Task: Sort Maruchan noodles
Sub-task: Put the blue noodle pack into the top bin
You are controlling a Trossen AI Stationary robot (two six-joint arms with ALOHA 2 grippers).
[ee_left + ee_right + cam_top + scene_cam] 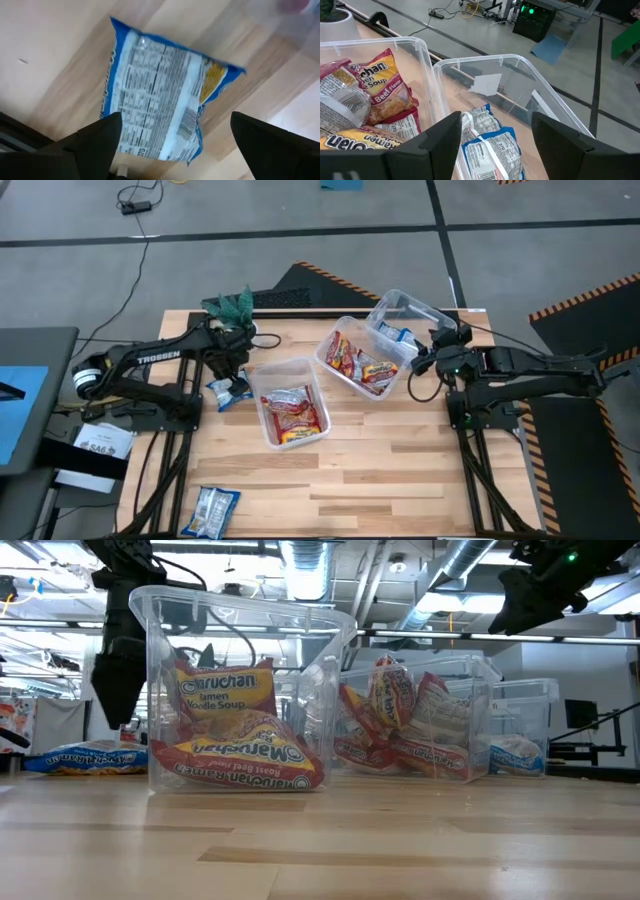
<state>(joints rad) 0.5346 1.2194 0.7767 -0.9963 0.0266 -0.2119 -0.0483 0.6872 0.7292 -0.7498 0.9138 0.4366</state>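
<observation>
Hovering over the left side of the table, the left gripper (232, 380) is hanging with its fingers (92, 145) spread wide just above a blue-and-white noodle packet (160, 102), which is lying flat on the wood, printed back up, just left of the nearest tub (262, 375); the fingers are standing to either side of the packet without touching it. That tub is holding red-orange-yellow packets (235, 745), one standing upright behind another lying on its side. A middle tub (330, 345), sitting farther right and a little farther back, is carrying more red packets (362, 364), some with silver backs showing. The right gripper (495, 145) is hanging over the far-right tub (535, 75) with its fingers parted and nothing between them, directly above two blue-and-white packets (487, 145) resting inside that tub. Another blue-and-white packet (212, 510) is lying alone at the near left edge of the table (400, 470), well apart from both arms. A small green plant (230, 305) is standing at the far left corner, close behind the left arm.
</observation>
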